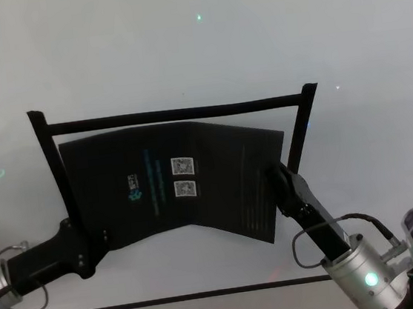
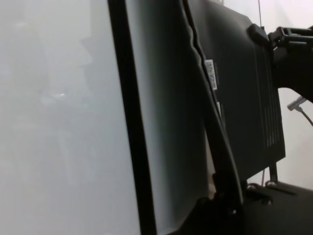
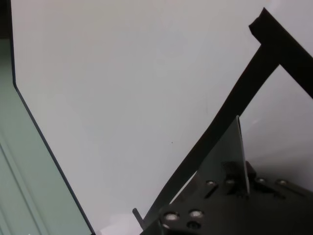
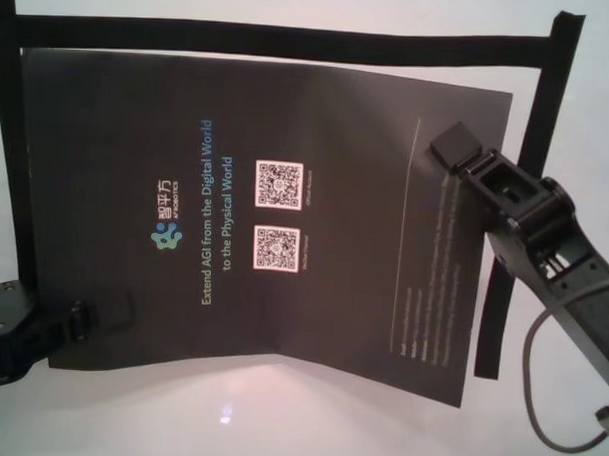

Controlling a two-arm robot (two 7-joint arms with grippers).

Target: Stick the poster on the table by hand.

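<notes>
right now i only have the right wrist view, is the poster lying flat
observer: No. The poster bends along a crease down its middle, print side up.
operator: where's the left end effector
observer: The left end effector grips the poster's near left corner. The right end effector holds its right edge.
operator: is it lined up with the tape
observer: Only the left half runs along the far tape strip. The right half slants away.

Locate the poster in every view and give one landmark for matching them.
Head view: poster at centre, inside the tape frame.
Chest view: poster fills most of the picture.
Left wrist view: poster edge-on, upper right.
Right wrist view: only a thin sliver of its edge, by the fingers.
Shared landmark: the black tape frame on the white table.
</notes>
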